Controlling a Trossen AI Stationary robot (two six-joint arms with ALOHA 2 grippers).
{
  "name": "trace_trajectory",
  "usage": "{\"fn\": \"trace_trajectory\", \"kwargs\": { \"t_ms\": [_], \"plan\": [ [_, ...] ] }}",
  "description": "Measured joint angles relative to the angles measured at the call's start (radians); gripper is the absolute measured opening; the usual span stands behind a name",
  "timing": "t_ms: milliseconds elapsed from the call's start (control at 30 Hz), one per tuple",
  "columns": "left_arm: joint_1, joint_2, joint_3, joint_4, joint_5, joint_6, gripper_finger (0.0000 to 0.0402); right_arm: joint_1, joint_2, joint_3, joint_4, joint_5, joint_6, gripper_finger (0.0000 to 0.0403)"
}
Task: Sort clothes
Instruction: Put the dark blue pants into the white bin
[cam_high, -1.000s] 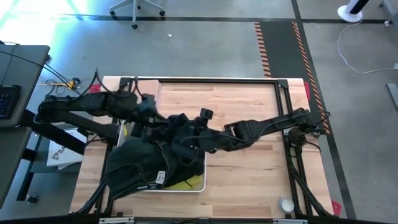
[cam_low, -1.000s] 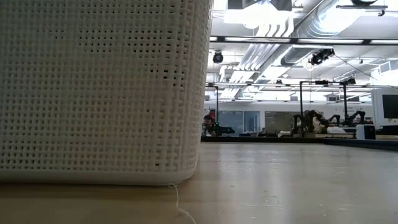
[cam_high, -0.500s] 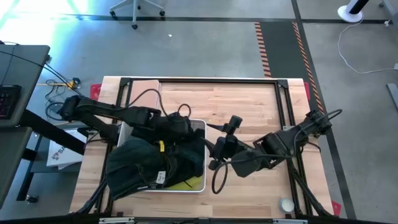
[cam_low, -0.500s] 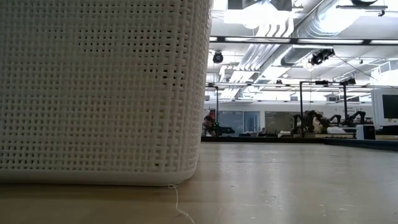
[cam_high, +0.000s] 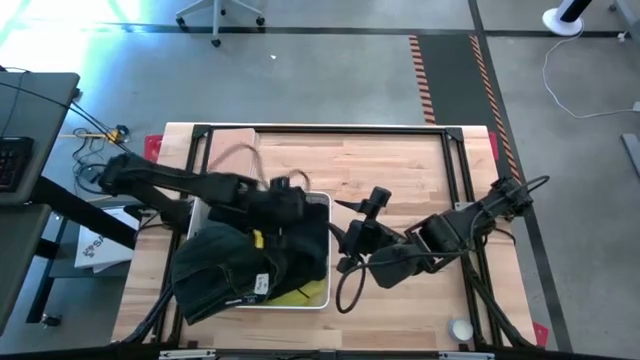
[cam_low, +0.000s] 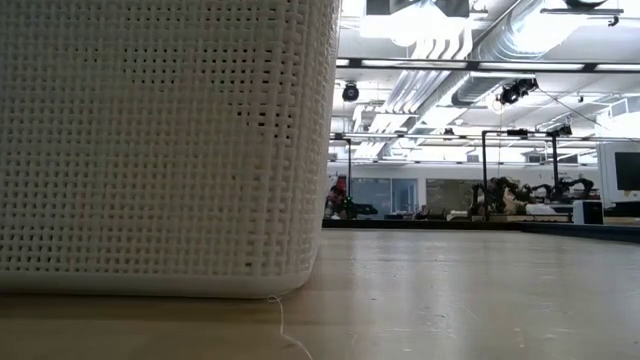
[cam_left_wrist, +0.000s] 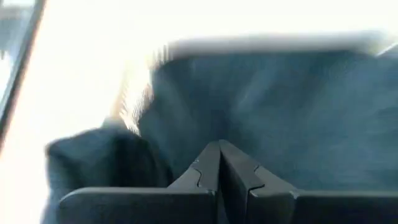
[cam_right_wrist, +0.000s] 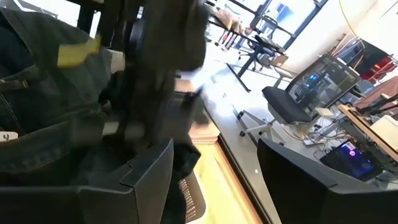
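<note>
A white lattice basket (cam_high: 318, 200) stands at the table's left half and fills the left of the low view (cam_low: 160, 140). Clothes are heaped in it. Dark denim jeans (cam_high: 225, 265) lie on top and hang over its left and near rims, and they also show in the right wrist view (cam_right_wrist: 37, 124). A bright yellow garment (cam_high: 300, 294) peeks out at the near rim. My left gripper (cam_high: 296, 203) is shut above the heap's far right part, over dark cloth (cam_left_wrist: 298, 112). My right gripper (cam_high: 340, 252) is open and empty just right of the basket (cam_right_wrist: 214, 149). My left gripper points its shut fingers (cam_left_wrist: 219, 155) at the dark cloth in the basket. No cloth shows between them, and I cannot tell whether they touch it.
A tan flat board (cam_high: 232, 150) lies at the table's far left, behind the basket. A small white round thing (cam_high: 460, 328) sits at the near right corner. Bare wood (cam_high: 400, 170) lies to the right of the basket and beyond it.
My right arm, which was stretched over the basket's far right part, has drawn back toward the table's right and near side and now stands just beside the basket. My left gripper has gone toward the right over the heap. The dark cloth that was raised there has sunk into the basket.
</note>
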Motion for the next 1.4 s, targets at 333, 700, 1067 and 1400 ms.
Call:
{"fn": "trace_trajectory", "kwargs": {
  "t_ms": [333, 700, 1067, 1400],
  "plan": [
    [-0.117, -0.242, 0.118, -0.035, 0.300, 0.015, 0.0000, 0.000, 0.000, 0.000, -0.010, 0.015, 0.004, 0.0231],
    [-0.277, -0.298, 0.060, -0.607, 0.292, -0.536, 0.0000, -0.002, 0.000, 0.000, -0.010, 0.015, 0.005, 0.0231],
    [-0.225, -0.300, -0.396, -0.344, 0.451, -0.542, 0.0000, -0.002, 0.001, 0.000, -0.010, 0.014, 0.005, 0.0231],
    [-0.168, -0.309, -0.515, -0.330, 0.458, -0.514, 0.0000, -0.007, 0.001, 0.000, -0.010, 0.006, 0.003, 0.0231]
  ]
}}
